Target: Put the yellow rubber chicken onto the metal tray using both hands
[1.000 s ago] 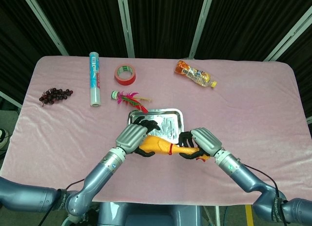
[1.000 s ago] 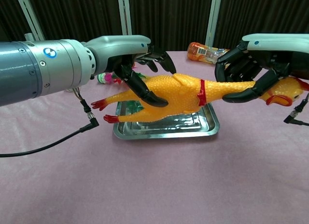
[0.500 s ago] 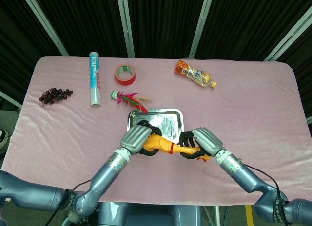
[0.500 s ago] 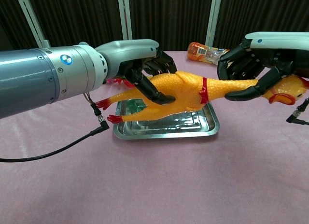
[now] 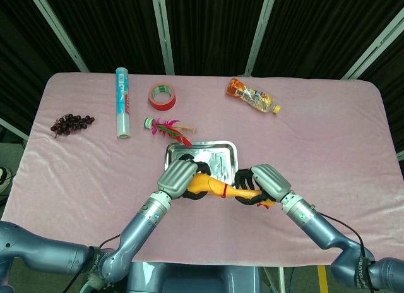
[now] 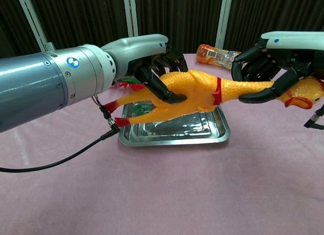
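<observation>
The yellow rubber chicken [image 6: 195,90] hangs lengthwise above the metal tray [image 6: 215,136], its red feet to the left and its head off past the tray's right side. My left hand [image 6: 152,55] grips its body and my right hand [image 6: 276,57] grips its neck. In the head view the chicken [image 5: 218,189] shows between the left hand [image 5: 177,177] and the right hand [image 5: 268,181], over the tray's [image 5: 221,149] near edge.
On the pink cloth behind the tray lie a feathered shuttlecock [image 5: 165,125], a red tape roll [image 5: 162,96], a blue-and-white tube [image 5: 122,102], a bunch of dark grapes [image 5: 71,123] and an orange drink bottle [image 5: 253,95].
Both hands have held the chicken nearly in place; its body now tilts up to the right.
</observation>
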`<state>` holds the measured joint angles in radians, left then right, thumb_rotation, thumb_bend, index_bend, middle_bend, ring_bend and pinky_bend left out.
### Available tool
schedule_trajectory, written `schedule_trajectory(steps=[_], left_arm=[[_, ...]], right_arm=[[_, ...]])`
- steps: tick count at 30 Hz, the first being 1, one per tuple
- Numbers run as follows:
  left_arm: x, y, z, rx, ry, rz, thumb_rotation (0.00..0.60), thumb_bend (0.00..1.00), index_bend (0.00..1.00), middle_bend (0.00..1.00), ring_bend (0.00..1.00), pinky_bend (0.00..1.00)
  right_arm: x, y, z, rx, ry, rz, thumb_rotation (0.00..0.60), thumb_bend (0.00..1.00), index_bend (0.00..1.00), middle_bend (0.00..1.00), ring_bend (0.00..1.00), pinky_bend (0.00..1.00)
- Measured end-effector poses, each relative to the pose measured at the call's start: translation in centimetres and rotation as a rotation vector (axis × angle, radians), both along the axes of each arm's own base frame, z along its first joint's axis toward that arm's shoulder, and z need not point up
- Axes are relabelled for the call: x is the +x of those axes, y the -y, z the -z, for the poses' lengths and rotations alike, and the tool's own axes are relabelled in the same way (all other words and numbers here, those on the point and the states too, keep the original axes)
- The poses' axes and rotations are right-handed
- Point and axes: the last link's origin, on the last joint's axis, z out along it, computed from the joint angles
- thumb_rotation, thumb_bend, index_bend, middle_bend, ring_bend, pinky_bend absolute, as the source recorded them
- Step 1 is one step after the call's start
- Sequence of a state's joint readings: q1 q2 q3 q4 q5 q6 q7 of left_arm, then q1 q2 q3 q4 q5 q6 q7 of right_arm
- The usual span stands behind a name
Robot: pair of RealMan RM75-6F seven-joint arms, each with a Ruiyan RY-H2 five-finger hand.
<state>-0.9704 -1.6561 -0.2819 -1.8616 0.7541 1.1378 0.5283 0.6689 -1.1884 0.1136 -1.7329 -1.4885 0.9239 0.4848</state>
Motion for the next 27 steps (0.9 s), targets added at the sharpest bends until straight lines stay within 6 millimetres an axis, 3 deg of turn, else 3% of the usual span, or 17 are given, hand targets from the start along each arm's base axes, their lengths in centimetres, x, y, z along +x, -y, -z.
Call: schedule_trajectory(steps=[1,3,5,16,23,27], left_arm=[[-0.08,0.03,0.02,-0.004,-0.003,-0.002,0.524,0.09,0.13,0.23,0.26,0.19],[-0.22,0.07,0.05,-0.014,-0.010,-0.006,0.468,0.04,0.02,0.12,0.18,0.19],[-0.43,0.09,0.09,-0.027,-0.027,-0.009,0.438,0.04,0.00,0.07,0.15,0.19],[-0.35,-0.15,-0.13,-0.043,-0.059,-0.020,0.429,0.04,0.02,0.09,0.15,0.19],[-0.12,-0.22,-0.05,-0.038,-0.049,-0.024,0.429,0.24,0.18,0.18,0.16,0.19],[-0.09,-0.29,0.13,-0.040,-0.054,-0.027,0.411,0.31,0.22,0.20,0.16,0.19]], right_arm=[[-0.04,0.03,-0.03,-0.001,0.000,0.002,0.600,0.75,0.94,0.71,0.70,0.83],[-0.10,0.08,-0.07,-0.002,0.001,0.003,0.600,0.75,0.94,0.71,0.70,0.83],[-0.12,0.12,-0.10,-0.003,0.002,0.005,0.600,0.75,0.94,0.71,0.70,0.83],[-0.34,0.26,-0.11,-0.003,0.004,0.013,0.600,0.76,0.94,0.71,0.70,0.83],[-0.45,0.33,-0.08,-0.002,0.004,0.016,0.600,0.76,0.94,0.71,0.70,0.83],[-0.53,0.33,-0.10,-0.001,0.006,0.018,0.600,0.76,0.94,0.71,0.70,0.83]])
